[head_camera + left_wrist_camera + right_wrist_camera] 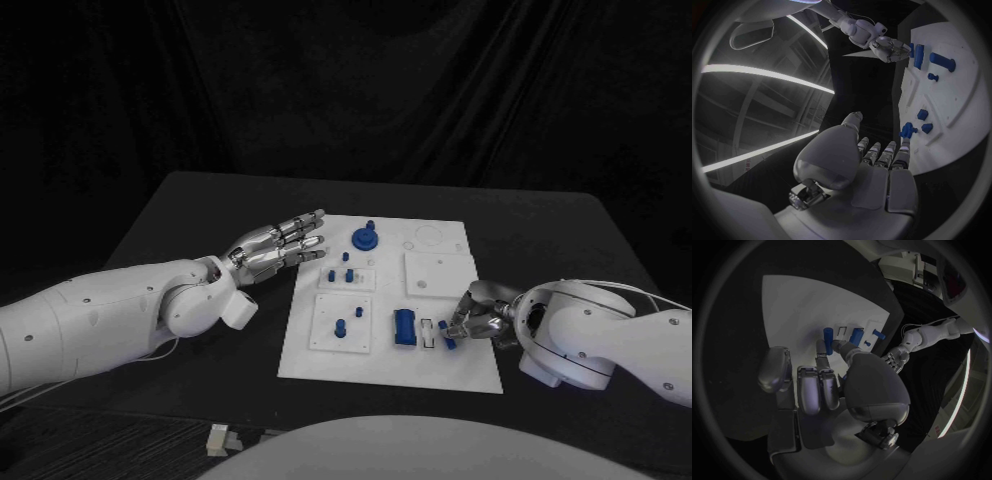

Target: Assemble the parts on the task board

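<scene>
Black worktop (pixel 188 205), white board (pixel 440 365) lying at its centre: right hand (pixel 476 322) is pinching a blue part (pixel 446 336) in its fingers over the board's near edge; left hand (pixel 278 243) is hovering beside it, fingers spread, holding nothing.

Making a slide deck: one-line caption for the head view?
Silver right hand pinches a small blue part at the white task board; silver left hand hovers open.

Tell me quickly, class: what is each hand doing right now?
Left hand: open, fingers spread, holding nothing, beside the task board.
Right hand: fingers at a small blue part on the board, gripping it.
</scene>
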Controlling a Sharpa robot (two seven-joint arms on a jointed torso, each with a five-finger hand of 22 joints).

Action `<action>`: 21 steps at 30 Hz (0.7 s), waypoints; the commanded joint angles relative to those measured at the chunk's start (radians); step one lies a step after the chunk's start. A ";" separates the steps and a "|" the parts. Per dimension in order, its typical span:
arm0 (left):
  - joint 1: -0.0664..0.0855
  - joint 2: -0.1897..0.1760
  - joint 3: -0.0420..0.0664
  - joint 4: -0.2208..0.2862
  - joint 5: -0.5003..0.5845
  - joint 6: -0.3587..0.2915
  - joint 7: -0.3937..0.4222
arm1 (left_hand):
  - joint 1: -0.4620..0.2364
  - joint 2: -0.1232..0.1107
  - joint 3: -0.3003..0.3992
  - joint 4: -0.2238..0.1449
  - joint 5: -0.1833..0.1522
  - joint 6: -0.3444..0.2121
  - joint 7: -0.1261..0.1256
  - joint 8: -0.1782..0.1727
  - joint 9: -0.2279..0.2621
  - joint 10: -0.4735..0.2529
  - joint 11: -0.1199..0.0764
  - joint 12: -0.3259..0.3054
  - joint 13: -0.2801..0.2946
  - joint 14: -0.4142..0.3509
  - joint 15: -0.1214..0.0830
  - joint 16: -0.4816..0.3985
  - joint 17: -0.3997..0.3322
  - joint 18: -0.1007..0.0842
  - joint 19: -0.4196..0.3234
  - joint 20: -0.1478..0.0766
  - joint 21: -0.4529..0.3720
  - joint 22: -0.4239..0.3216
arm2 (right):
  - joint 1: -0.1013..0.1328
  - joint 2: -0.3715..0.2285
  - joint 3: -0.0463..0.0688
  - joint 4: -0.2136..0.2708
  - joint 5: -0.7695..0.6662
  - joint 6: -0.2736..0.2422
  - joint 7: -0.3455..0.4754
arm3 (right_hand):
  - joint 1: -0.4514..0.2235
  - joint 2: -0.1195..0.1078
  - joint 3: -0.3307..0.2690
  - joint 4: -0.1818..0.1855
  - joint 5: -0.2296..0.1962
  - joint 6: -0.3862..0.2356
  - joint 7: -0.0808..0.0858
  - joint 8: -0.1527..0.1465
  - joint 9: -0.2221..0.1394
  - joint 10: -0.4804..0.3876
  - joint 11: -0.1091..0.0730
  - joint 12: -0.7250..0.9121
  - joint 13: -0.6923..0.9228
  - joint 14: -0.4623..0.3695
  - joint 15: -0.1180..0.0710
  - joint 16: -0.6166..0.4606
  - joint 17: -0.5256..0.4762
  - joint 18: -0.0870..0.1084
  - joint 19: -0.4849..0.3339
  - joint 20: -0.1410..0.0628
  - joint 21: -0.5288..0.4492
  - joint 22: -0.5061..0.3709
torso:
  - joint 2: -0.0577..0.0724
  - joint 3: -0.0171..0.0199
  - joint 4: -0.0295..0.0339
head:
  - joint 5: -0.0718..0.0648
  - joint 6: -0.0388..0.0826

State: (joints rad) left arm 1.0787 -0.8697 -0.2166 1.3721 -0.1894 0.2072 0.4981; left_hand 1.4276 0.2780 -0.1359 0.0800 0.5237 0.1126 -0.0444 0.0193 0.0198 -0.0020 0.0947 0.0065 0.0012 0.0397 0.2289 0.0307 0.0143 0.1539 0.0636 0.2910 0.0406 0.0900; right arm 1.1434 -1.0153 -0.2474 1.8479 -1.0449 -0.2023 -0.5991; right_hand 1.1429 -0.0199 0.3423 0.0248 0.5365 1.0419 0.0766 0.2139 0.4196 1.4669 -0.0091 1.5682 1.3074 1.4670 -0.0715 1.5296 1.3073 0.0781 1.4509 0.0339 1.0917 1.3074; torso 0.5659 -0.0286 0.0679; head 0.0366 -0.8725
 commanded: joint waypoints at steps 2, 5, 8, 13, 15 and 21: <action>-0.001 0.001 0.001 0.002 0.005 0.005 0.010 | -0.002 0.006 0.006 0.001 0.000 0.000 0.009 0.006 0.001 0.002 0.008 -0.007 -0.001 0.004 0.001 0.005 0.001 -0.016 0.006 0.003 0.005 0.001 | 0.003 0.000 0.000 0.002 0.126 -0.042 0.004 | -0.010 -0.004 0.002 -0.002 -0.006 0.030 -0.021 0.004 0.001 0.104 -0.009 0.003 0.263 0.080 -0.009 0.002 0.134 0.013 0.000 -0.004 -0.006 0.143 | 0.001 -0.0006 -0.0001 | 0.003 0.000; -0.001 0.001 0.001 0.002 0.005 0.005 0.010 | -0.002 0.006 0.006 0.001 0.000 0.000 0.009 0.006 0.001 0.002 0.008 -0.007 -0.001 0.004 0.001 0.005 0.001 -0.016 0.006 0.003 0.005 0.001 | 0.003 0.002 0.000 -0.004 0.136 -0.038 0.004 | -0.009 -0.007 0.002 -0.006 -0.006 0.025 -0.020 -0.001 -0.001 0.104 -0.009 0.003 0.263 0.080 -0.010 0.002 0.132 0.014 -0.001 -0.005 -0.011 0.142 | 0.001 -0.0007 0.0006 | 0.003 0.000; -0.001 0.001 0.001 0.001 0.005 0.006 0.010 | -0.002 0.006 0.006 0.001 0.000 0.000 0.009 0.006 0.001 0.002 0.008 -0.007 -0.001 0.004 0.001 0.005 0.001 -0.016 0.006 0.003 0.005 0.001 | 0.003 0.006 0.000 -0.011 0.138 -0.025 0.001 | -0.008 -0.010 0.000 -0.012 -0.034 0.017 -0.017 -0.011 -0.004 0.104 -0.007 0.003 0.263 0.079 -0.009 0.001 0.130 0.014 -0.003 -0.005 -0.017 0.140 | 0.002 -0.0010 0.0008 | 0.003 0.000; -0.001 0.002 0.001 0.001 0.005 0.007 0.010 | -0.003 0.005 0.007 0.002 -0.001 -0.001 0.009 0.006 0.001 0.002 0.010 -0.007 -0.001 0.004 0.001 0.005 0.001 -0.017 0.007 0.003 0.005 0.002 | 0.003 0.010 0.000 -0.023 0.139 -0.008 -0.002 | -0.003 -0.010 -0.005 -0.021 -0.059 0.018 -0.017 -0.016 -0.004 0.104 -0.006 0.003 0.263 0.079 -0.007 0.001 0.129 0.015 -0.004 -0.005 -0.020 0.140 | 0.002 0.0004 0.0006 | 0.002 0.000; -0.001 0.002 0.001 0.000 0.005 0.007 0.009 | -0.003 0.005 0.007 0.002 -0.001 -0.001 0.009 0.006 0.001 0.002 0.010 -0.007 -0.001 0.004 0.001 0.005 0.001 -0.017 0.007 0.003 0.005 0.002 | 0.003 0.012 0.000 -0.026 0.140 -0.005 -0.001 | -0.003 -0.010 -0.005 -0.022 -0.056 0.018 -0.016 -0.016 -0.004 0.104 -0.006 0.003 0.263 0.079 -0.007 0.001 0.129 0.015 -0.004 -0.004 -0.019 0.140 | 0.002 0.0007 0.0007 | 0.003 0.000; -0.001 0.003 0.001 0.000 0.005 0.008 0.009 | -0.003 0.005 0.007 0.002 -0.001 -0.001 0.009 0.006 0.001 0.002 0.010 -0.007 -0.001 0.004 0.001 0.005 0.001 -0.017 0.007 0.003 0.005 0.002 | 0.003 0.019 0.000 -0.030 0.140 -0.019 0.008 | -0.006 -0.009 -0.007 -0.020 -0.057 0.020 -0.016 -0.015 -0.003 0.104 -0.005 0.003 0.263 0.080 -0.007 0.001 0.132 0.014 -0.004 -0.004 -0.017 0.140 | 0.002 0.0004 -0.0005 | 0.002 0.000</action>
State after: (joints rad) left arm 1.0786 -0.8690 -0.2170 1.3705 -0.1894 0.2072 0.4967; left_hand 1.4276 0.2781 -0.1332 0.0827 0.5237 0.1126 -0.0444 0.0193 0.0197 0.0016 0.0983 0.0066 0.0016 0.0397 0.2288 0.0307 0.0141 0.1539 0.0636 0.2910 0.0406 0.0910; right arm 1.1453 -0.9969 -0.2478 1.8186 -0.9153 -0.2161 -0.5979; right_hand 1.1389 -0.0240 0.3350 0.0094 0.4787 1.0558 0.0626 0.2008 0.4145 1.4668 -0.0090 1.5682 1.3073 1.4641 -0.0743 1.5296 1.3074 0.0780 1.4509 0.0339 1.0783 1.3073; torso 0.5677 -0.0282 0.0683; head 0.0391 -0.8725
